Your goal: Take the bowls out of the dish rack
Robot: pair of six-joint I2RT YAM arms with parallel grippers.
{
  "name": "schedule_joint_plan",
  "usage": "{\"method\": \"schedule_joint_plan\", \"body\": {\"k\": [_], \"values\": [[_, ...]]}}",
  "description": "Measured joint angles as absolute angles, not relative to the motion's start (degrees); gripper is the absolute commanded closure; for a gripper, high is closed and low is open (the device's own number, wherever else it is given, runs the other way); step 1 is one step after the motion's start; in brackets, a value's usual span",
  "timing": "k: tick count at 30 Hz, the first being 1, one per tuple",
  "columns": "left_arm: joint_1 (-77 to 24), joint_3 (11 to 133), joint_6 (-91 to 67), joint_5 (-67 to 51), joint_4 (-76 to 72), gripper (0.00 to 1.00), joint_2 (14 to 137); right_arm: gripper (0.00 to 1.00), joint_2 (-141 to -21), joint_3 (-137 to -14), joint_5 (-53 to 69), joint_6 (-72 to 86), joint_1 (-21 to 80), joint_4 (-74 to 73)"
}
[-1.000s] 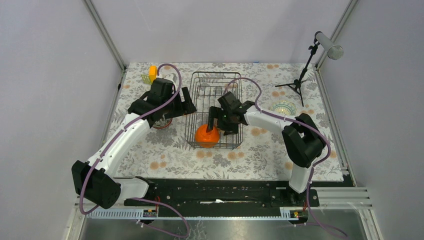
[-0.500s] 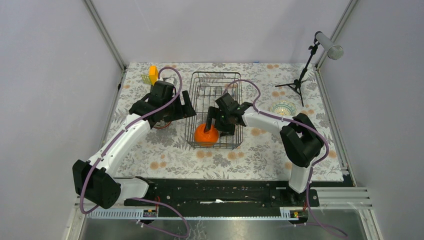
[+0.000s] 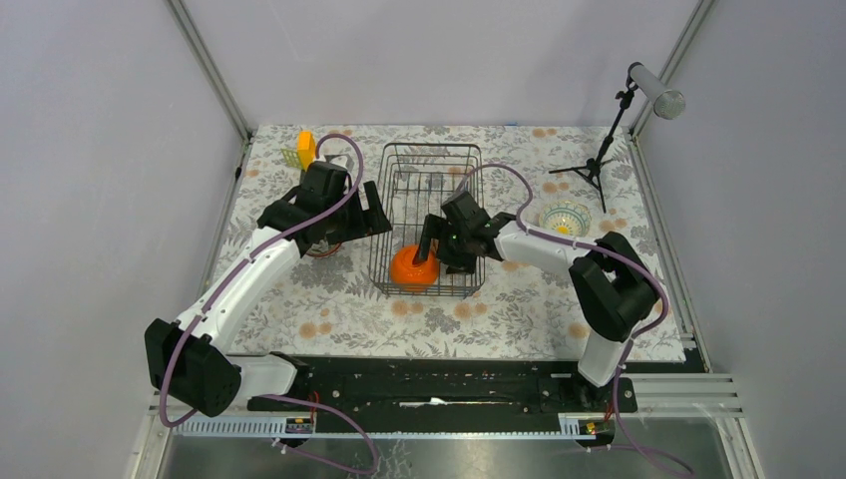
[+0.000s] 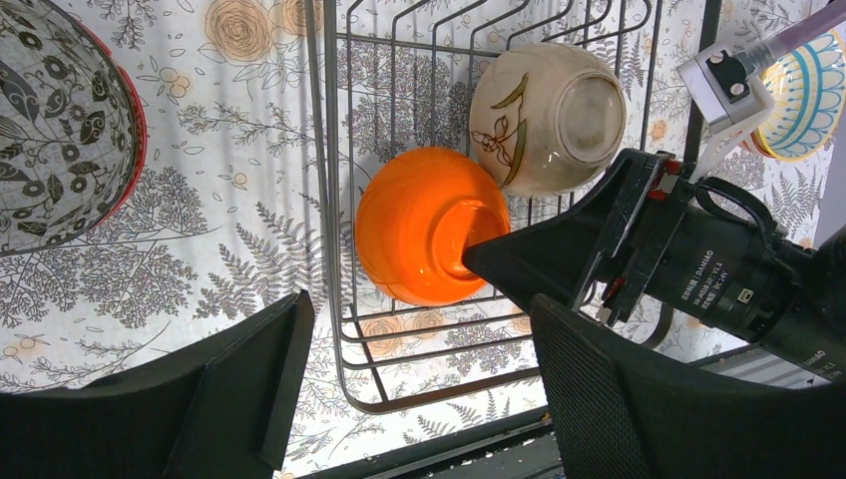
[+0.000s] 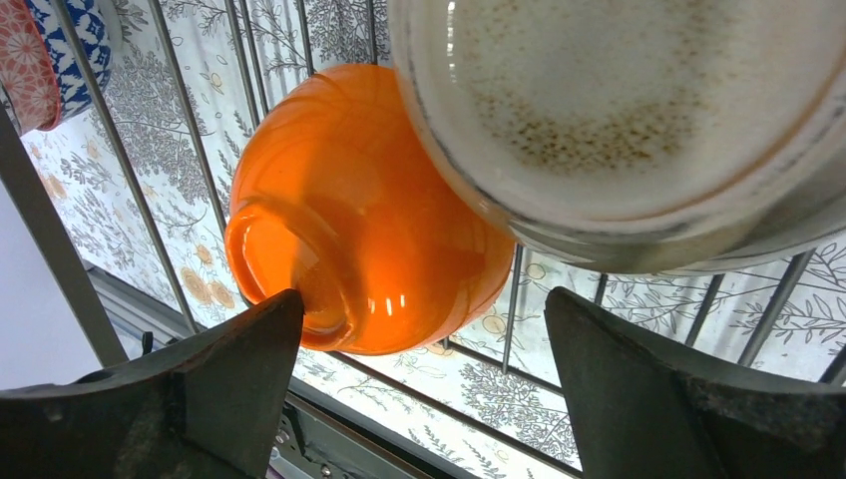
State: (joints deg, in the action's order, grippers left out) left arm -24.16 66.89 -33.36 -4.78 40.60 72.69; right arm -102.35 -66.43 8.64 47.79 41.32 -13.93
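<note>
The black wire dish rack point(image 3: 431, 150) stands mid-table. The orange bowl point(image 3: 410, 268) lies on its side in the rack's near end, with a cream bowl point(image 4: 547, 118) just behind it. My right gripper point(image 3: 433, 249) is open inside the rack; its fingers straddle the orange bowl point(image 5: 359, 220) from the side, and the left fingertip point(image 5: 249, 349) sits by the bowl's foot. My left gripper point(image 3: 365, 217) is open and empty, hovering over the rack's left rim. A blue-and-white bowl point(image 5: 45, 50) shows at the edge of the right wrist view.
A bowl with a black-and-white pattern and a red rim point(image 4: 60, 120) sits on the table left of the rack, under my left arm. A blue-striped bowl point(image 3: 566, 216) sits right of the rack. A small tripod point(image 3: 597, 165) stands far right, a yellow object point(image 3: 302, 146) far left.
My right gripper has barely moved, though its elbow has swung slightly right. The left arm has shifted only slightly. The bowls have not moved.
</note>
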Motion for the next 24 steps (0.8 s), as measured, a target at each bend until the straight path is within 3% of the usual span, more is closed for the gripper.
{"method": "schedule_joint_plan", "body": {"k": [19, 24], "values": [[-24.16, 64.97, -33.50, -4.97, 40.82, 0.15, 70.98, 0.00, -102.10, -56.31, 14.70, 48.99, 39.57, 5.89], [-24.16, 64.97, -33.50, -5.08, 40.82, 0.15, 70.85, 0.08, -102.91, -56.88, 14.68, 49.21, 39.57, 6.59]]}}
